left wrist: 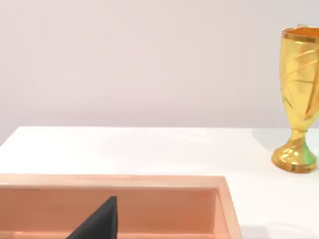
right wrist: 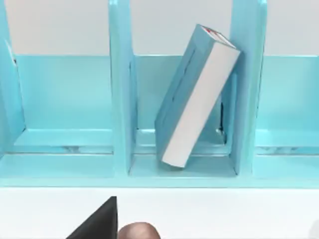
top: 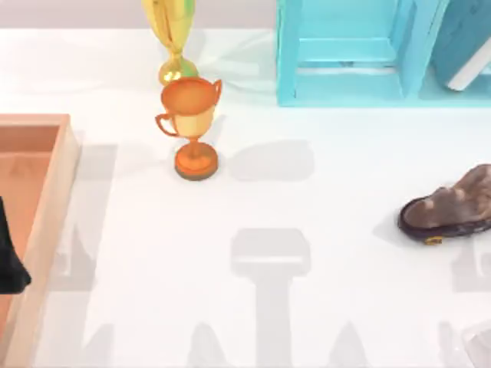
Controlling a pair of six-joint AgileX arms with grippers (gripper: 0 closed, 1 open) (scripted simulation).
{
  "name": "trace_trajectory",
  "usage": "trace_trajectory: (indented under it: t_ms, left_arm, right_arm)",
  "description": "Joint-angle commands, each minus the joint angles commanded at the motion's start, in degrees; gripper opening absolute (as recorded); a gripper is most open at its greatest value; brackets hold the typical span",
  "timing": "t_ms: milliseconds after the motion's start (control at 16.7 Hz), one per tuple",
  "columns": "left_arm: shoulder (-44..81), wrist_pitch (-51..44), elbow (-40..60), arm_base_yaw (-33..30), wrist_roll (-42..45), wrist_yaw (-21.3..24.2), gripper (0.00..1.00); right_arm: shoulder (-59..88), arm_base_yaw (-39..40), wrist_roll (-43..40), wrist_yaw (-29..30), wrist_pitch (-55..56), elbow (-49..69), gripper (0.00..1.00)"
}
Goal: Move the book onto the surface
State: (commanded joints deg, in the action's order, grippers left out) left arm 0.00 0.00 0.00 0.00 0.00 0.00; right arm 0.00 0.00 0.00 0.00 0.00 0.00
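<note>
The book (right wrist: pixel 197 95), teal-blue with pale page edges, leans tilted inside the middle compartment of the turquoise shelf unit (right wrist: pixel 119 99). From above, the book (top: pixel 466 42) is at the table's far right back, inside the shelf (top: pixel 345 54). A dark part of my right gripper (right wrist: pixel 99 223) points at the shelf from a distance, apart from the book. The white surface (top: pixel 345 192) spreads in front of the shelf. My left gripper (top: pixel 9 261) is parked over the wooden tray (top: pixel 54 199) at the far left.
An orange trophy (top: pixel 192 126) and a gold trophy (top: pixel 173 38) stand at the back, left of centre. A brown shoe (top: pixel 453 208) lies on the right, between my right arm and the shelf. The tray's wall (left wrist: pixel 114 181) lies close under my left wrist.
</note>
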Motion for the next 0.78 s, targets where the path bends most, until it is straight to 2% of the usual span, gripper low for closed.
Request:
trace_trajectory:
  t_ms: [240, 420, 780]
  left_arm:
    - [0.0, 0.0, 0.0, 0.0, 0.0, 0.0, 1.00]
    - [0.0, 0.0, 0.0, 0.0, 0.0, 0.0, 1.00]
    - [0.0, 0.0, 0.0, 0.0, 0.0, 0.0, 1.00]
  right_arm:
    - [1.7, -0.2, 0.5, 0.0, 1.5, 0.9, 1.00]
    - [8.9, -0.7, 2.1, -0.1, 7.5, 4.1, 1.00]
    - [39.2, -1.6, 7.8, -1.3, 27.7, 15.2, 1.00]
